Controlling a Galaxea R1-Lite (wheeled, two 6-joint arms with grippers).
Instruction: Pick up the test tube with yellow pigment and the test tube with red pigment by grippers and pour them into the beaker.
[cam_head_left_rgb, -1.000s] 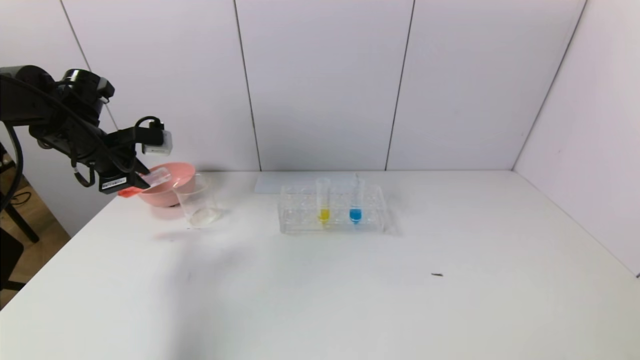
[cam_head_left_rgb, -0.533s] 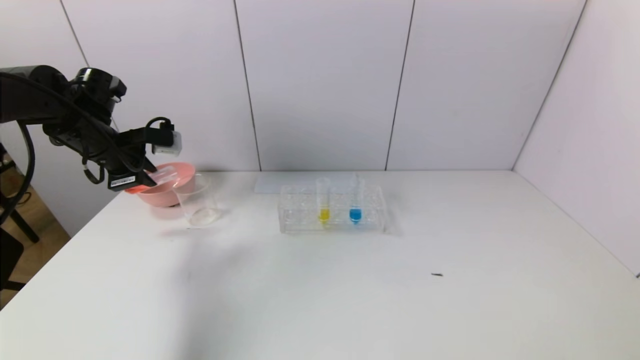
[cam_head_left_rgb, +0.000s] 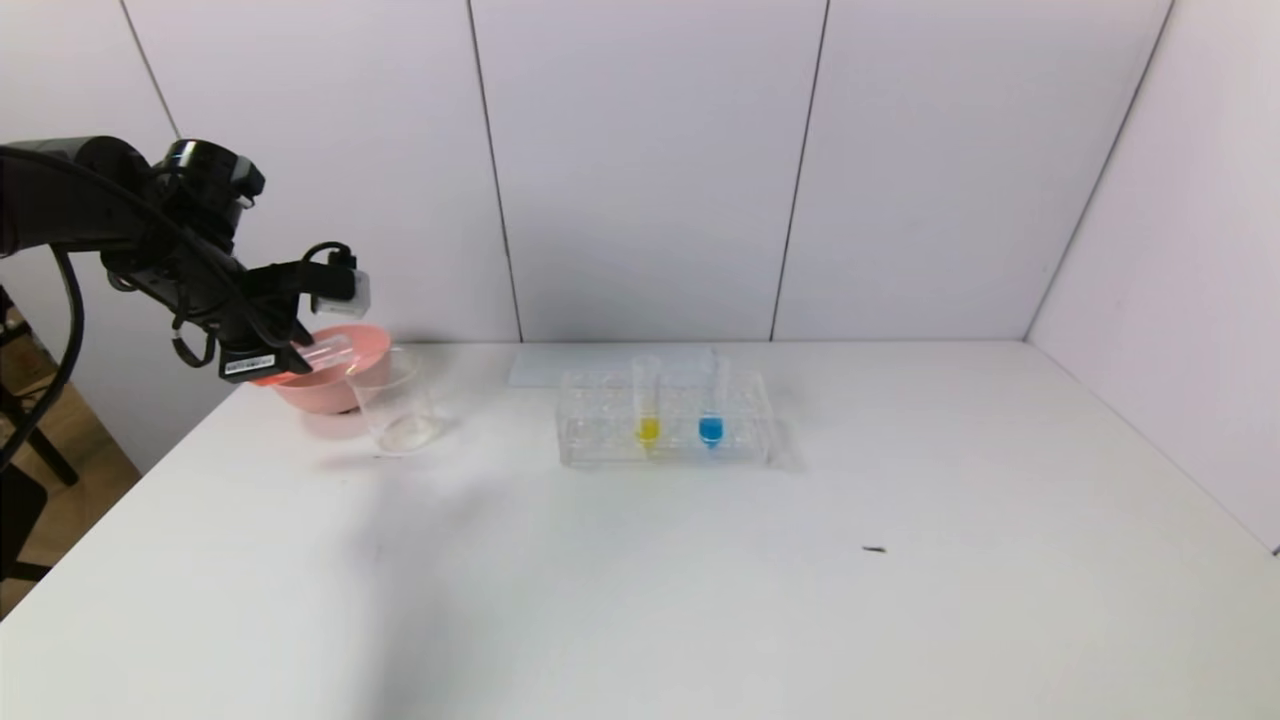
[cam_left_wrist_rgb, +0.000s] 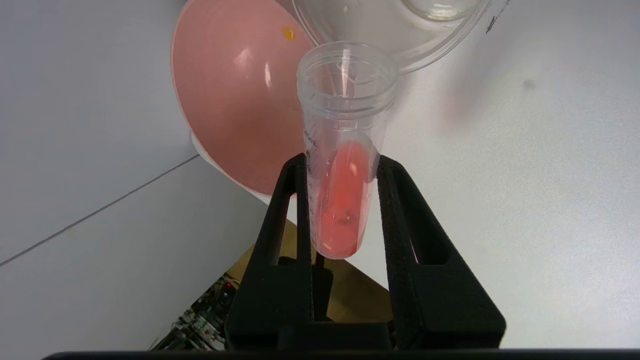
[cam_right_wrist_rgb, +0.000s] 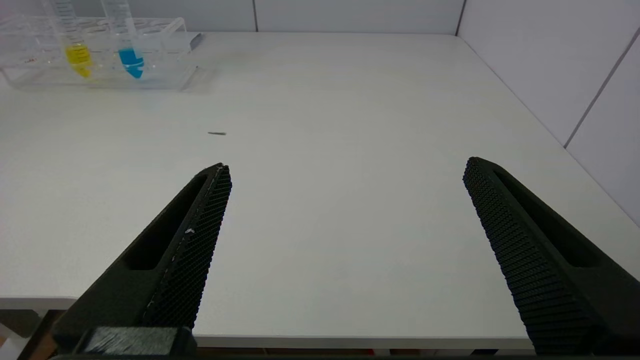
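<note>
We see left claw (cam_left_wrist_rgb: 340, 165) clamping slim clear tube of red pigment (cam_left_wrist_rgb: 342, 200), tilted, left of frame; mouth just short of clear cylindrical beaker (cam_head_left_rgb: 392, 400). Risk: red spills into pink bowl (cam_head_left_rgb: 330, 385) or onto counter (cam_head_left_rgb: 700, 580). Right claw (cam_right_wrist_rgb: 345, 172) wide, idle.

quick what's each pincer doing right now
Left pincer: shut on the slim clear test tube with red pigment, tipped toward the clear beaker.
Right pincer: open, holding nothing, parked low over the table's near edge.
</note>
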